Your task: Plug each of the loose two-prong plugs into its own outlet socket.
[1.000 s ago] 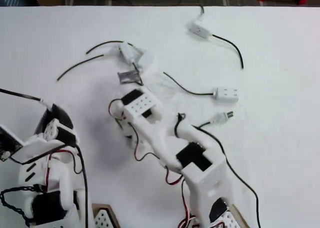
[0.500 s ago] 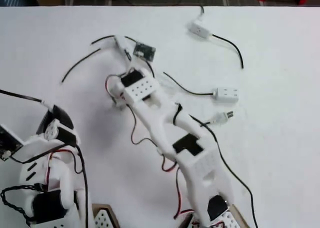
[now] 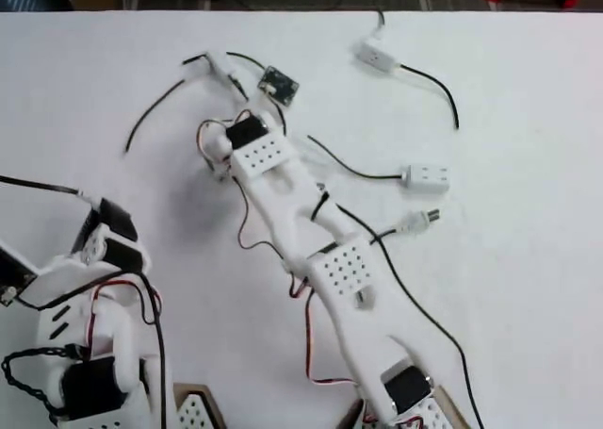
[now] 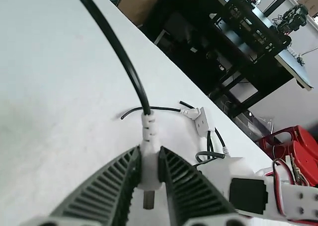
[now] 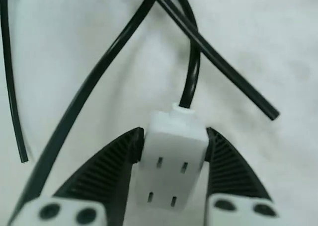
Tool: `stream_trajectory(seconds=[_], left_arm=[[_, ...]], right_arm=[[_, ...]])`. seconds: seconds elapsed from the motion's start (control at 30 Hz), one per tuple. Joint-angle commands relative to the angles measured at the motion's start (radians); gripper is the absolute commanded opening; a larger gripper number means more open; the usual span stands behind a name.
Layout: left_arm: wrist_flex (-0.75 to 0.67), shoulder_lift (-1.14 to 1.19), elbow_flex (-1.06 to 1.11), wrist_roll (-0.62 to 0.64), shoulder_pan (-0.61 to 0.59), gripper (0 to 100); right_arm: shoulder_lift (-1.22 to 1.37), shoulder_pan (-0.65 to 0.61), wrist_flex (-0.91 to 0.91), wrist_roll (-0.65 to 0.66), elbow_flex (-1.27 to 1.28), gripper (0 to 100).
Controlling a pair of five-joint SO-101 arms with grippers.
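Plug (image 4: 148, 169) in left hand (image 4: 149, 153), socket (image 5: 171, 164) in right hand (image 5: 174, 135)

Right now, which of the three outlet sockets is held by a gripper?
The gripped socket, clamped in the right gripper; the far-edge socket and the right-side socket lie loose.

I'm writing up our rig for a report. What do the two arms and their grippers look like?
Both the left arm and right arm are white plastic with black servo blocks, and thin red and black wires loop along them. The right arm carries panels with grids of small holes. The left gripper and right gripper have dark, ribbed, tapering fingers.
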Motion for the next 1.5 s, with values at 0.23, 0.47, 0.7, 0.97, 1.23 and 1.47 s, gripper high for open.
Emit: stream_trajectory(seconds=[0.23,0.47,0.7,0.97,1.23,1.47], left_arm=[[-0.072,-0.004,0.003,0.005,-0.002,2],[-0.313,-0.002,0.100,-0.103,0.120,2],[-0.474,-0.002,0.135,-0.285,0.288,2],[-0.617,-0.001,0.130,-0.463,0.429,2],[-0.703,0.180,-0.064,-0.508,0.423,2],[-0.568,0.656,-0.486,-0.393,0.317,2]], right_arm=[[0.045,0.022,0.326,-0.018,-0.585,30.5],[-0.045,0.117,0.398,0.207,-0.617,32.4],[-0.131,0.314,0.484,0.374,-0.618,32.4],[-0.168,0.473,0.498,0.680,-0.606,32.3],[-0.157,0.610,0.499,0.743,-0.605,32.3],[-0.162,0.719,0.499,0.744,-0.578,32.3]])
